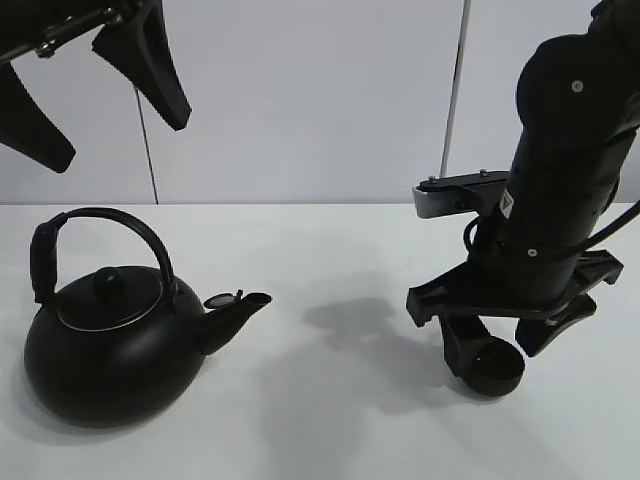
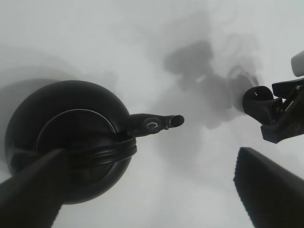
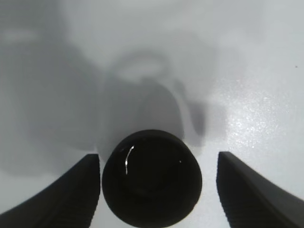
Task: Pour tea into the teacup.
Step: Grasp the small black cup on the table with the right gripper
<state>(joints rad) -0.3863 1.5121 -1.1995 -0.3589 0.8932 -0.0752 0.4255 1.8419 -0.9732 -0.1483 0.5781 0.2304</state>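
Note:
The teacup [image 1: 495,368], tiny, round and glossy black, stands on the white table at the right. It fills the lower middle of the right wrist view [image 3: 152,178]. My right gripper [image 1: 500,350] is low over it and open, with a finger on each side. One finger [image 3: 71,190] is close to the cup and the other [image 3: 251,190] stands only slightly apart. The big black kettle [image 1: 110,350] with an arched handle [image 1: 100,225] stands at the left, its spout [image 1: 235,310] pointing right. My left gripper [image 1: 118,140] hangs open and empty high above the kettle [image 2: 66,142].
The white table [image 1: 330,420] runs between the kettle and the cup. A pale wall with a vertical seam [image 1: 455,90] stands behind. The right arm's fingers show at the edge of the left wrist view [image 2: 280,114].

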